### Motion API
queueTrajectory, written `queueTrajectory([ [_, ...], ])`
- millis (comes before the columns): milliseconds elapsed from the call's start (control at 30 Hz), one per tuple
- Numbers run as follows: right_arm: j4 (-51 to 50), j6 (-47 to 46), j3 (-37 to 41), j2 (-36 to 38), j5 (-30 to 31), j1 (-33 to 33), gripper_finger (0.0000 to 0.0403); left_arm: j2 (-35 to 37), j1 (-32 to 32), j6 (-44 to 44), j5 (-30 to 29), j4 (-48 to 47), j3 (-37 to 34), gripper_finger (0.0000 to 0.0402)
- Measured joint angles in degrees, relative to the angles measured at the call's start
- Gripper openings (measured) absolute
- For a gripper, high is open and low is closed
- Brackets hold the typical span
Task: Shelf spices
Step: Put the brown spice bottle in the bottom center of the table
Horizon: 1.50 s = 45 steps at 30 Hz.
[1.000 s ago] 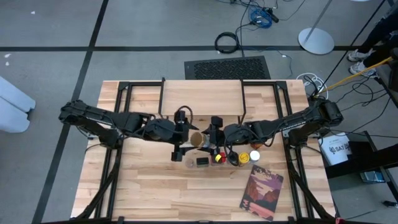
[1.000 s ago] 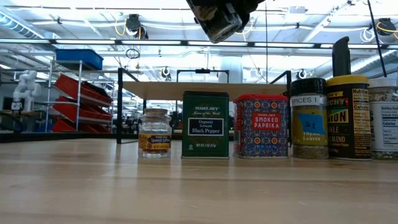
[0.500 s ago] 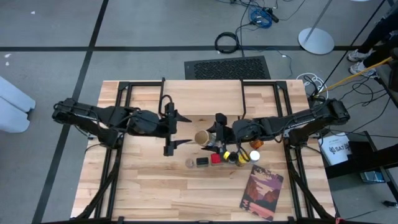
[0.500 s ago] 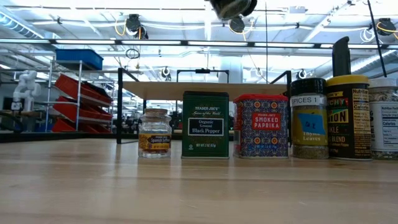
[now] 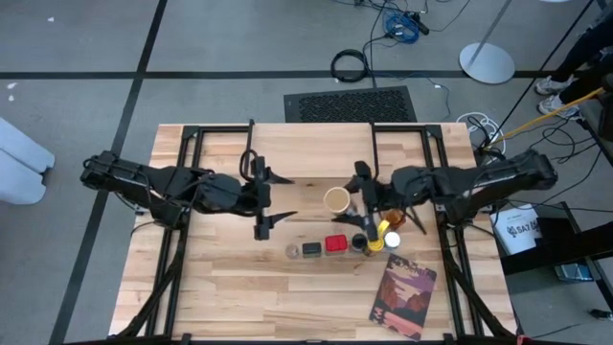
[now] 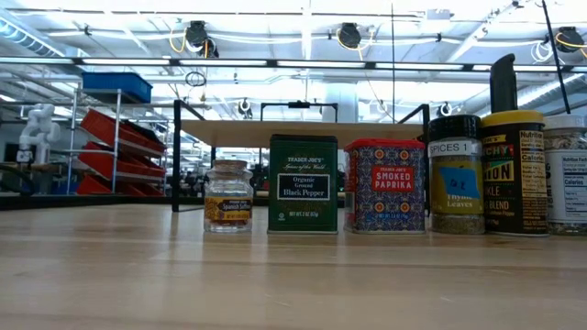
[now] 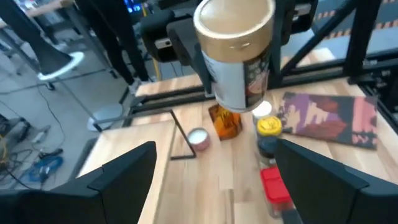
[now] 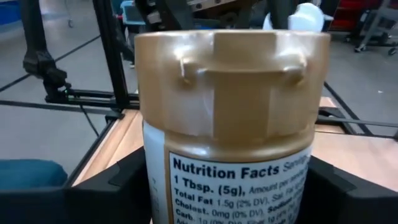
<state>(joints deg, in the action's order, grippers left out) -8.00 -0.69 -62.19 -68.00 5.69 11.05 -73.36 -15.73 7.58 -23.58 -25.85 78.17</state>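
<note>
Green tin (image 6: 303, 183) reads "Black Pepper", red tin (image 6: 384, 184) "Smoked Paprika", tan-lidded jar (image 8: 231, 124) "Nutrition Facts".

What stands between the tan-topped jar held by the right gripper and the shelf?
Nothing visible does. The right gripper holds the tan-topped jar aloft; the other spices stand in a row beyond it, away from the shelf.

Tins and jars (image 5: 335, 245) in a row before the shelf (image 6: 303, 134), book (image 5: 403, 297) perhaps nearest front.
</note>
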Motion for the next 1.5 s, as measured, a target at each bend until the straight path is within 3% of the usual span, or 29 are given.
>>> queueTrajectory([
  [100,-1.5,-0.1,0.0,1.8,-0.7,0.0,0.0277,0.0,0.0,0.8,-0.1,2.4,0.0,0.0336],
  [333,-6.6,-3.2,0.0,5.3,-8.8,0.0,0.0267,-0.4,-0.1,0.5,4.3,7.0,0.0,0.0336],
  [800,-10.6,-4.2,0.0,4.4,-9.1,0.0,0.0265,-7.5,-0.2,-1.1,5.4,9.7,0.0,0.0336],
  [1133,-21.6,-8.7,0.0,5.4,-9.2,1.3,0.0265,-7.9,-2.0,-1.3,5.1,9.5,0.0,0.0336],
  [1500,-25.3,-10.7,0.0,9.9,-9.3,2.7,0.0267,-8.5,-2.4,-4.2,4.8,13.8,0.0,0.0336],
])
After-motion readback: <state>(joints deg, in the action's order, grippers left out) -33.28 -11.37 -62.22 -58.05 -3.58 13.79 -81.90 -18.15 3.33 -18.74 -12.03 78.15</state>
